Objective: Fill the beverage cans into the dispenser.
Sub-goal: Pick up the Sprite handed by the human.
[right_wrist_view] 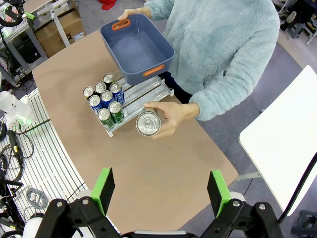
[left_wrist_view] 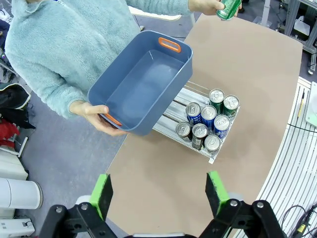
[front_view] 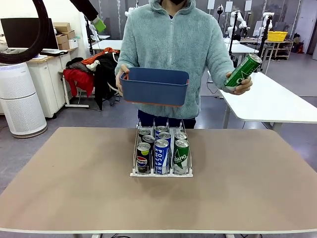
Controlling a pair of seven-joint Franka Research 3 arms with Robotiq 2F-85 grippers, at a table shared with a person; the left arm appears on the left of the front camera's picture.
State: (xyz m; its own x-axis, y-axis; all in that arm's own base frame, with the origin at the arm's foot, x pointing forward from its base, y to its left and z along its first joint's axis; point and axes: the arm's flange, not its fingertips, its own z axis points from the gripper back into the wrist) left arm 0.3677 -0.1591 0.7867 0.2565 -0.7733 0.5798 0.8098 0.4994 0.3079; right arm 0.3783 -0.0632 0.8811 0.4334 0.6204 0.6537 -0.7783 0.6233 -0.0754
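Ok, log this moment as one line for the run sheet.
dispenser: eight cans, upright | person: blue bin in one hand, green can in other | left gripper: open | right gripper: open

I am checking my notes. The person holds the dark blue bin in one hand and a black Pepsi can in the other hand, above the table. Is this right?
Not quite. The can in the person's hand is green, not a black Pepsi one; the front view shows it clearly. The rest holds: the other hand carries the dark blue bin above the table.
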